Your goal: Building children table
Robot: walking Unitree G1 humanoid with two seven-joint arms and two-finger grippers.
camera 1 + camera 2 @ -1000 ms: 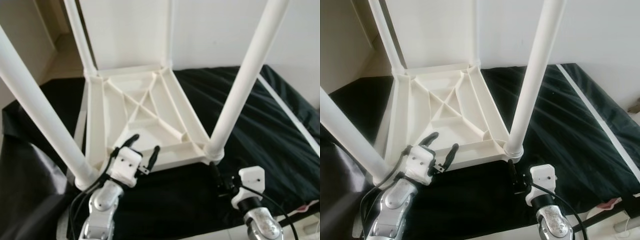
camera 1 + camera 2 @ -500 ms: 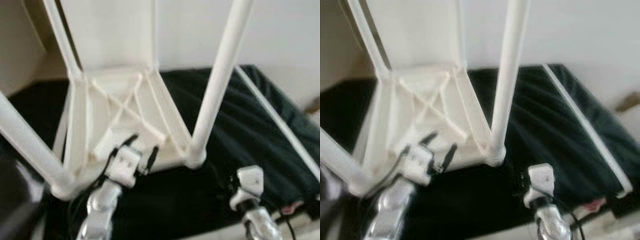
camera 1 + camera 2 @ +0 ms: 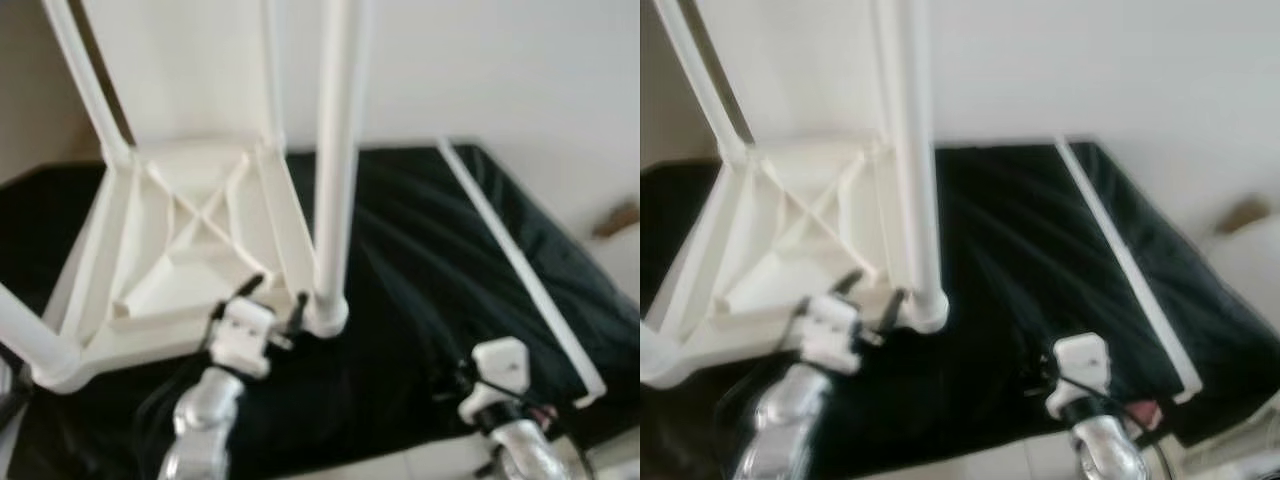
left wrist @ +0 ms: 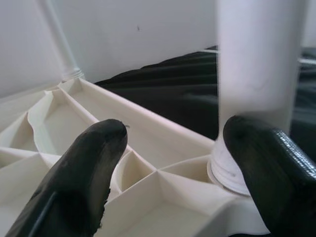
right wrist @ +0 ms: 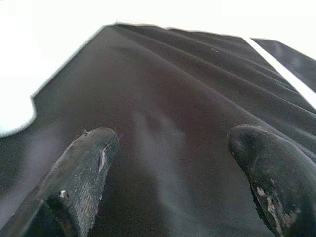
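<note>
White children table (image 3: 180, 250) lying upside down on black sheet (image 3: 440, 270), ribbed underside facing up, legs (image 3: 335, 150) pointing upward. Left gripper (image 3: 272, 297) hovering at near edge beside corner leg, fingers (image 4: 89, 163) spread, gripping nothing. Right gripper (image 5: 173, 163) over sheet, fingers apart, empty. White wall (image 3: 480, 60) behind.

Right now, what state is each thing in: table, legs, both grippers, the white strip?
Children's table: upside down on the black cloth, legs pointing up.
Near leg: upright, seated in its corner socket.
Left gripper: open, at the table's near edge.
Right gripper: open, over the cloth.
White strip: lying flat on the cloth.
</note>
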